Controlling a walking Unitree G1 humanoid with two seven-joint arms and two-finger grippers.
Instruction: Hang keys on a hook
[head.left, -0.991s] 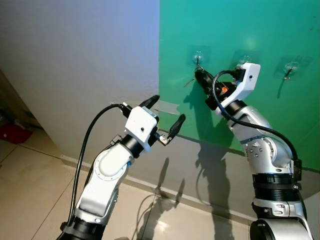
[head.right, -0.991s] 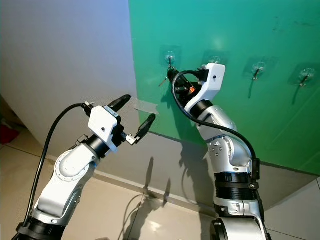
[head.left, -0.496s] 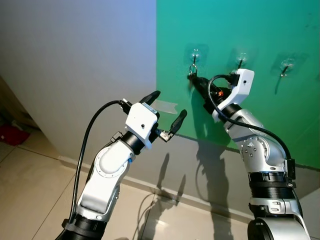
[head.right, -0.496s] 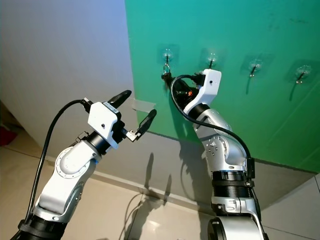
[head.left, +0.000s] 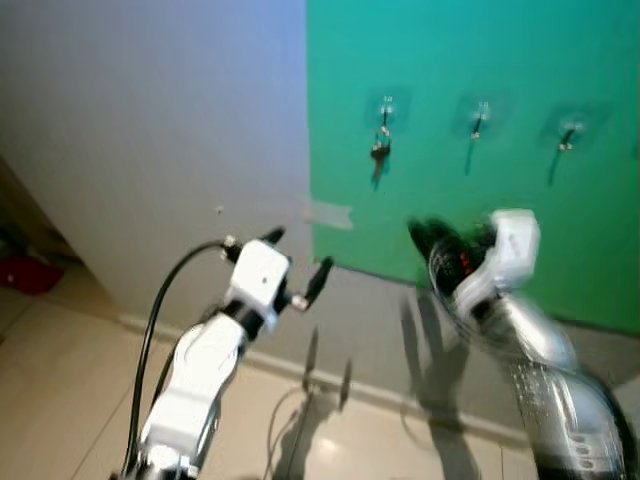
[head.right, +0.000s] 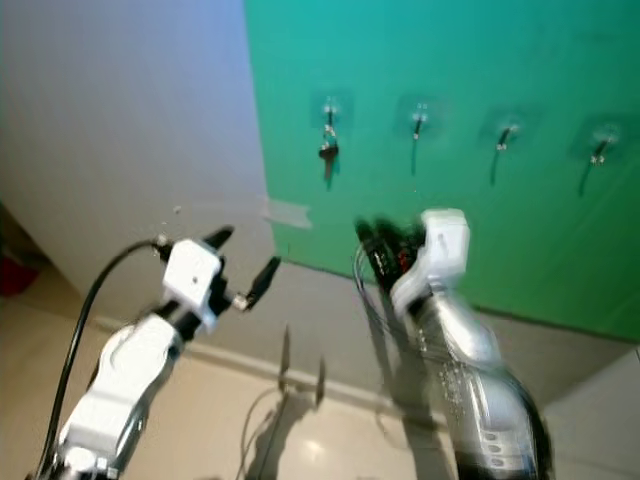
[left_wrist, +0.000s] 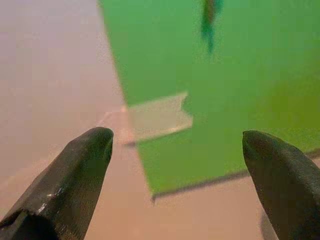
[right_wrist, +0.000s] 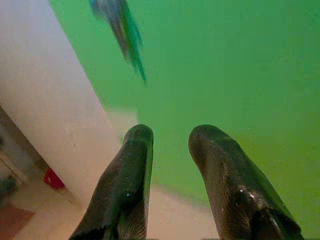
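Our right gripper (head.left: 425, 238) has pulled back from the green wall panel (head.left: 520, 60), fingers slightly apart and holding nothing; the small dark keys (head.left: 380, 150) now hang on the leftmost clear adhesive hook (head.left: 386, 108). Our left gripper (head.left: 297, 262) stays spread wide near the panel's edge.

Green panel (head.left: 500, 60) on a pale wall (head.left: 150, 120), strip of clear tape (head.left: 328, 212) at the panel's edge, beige tiled floor (head.left: 60, 400), something red (head.left: 25, 272) low at far left.
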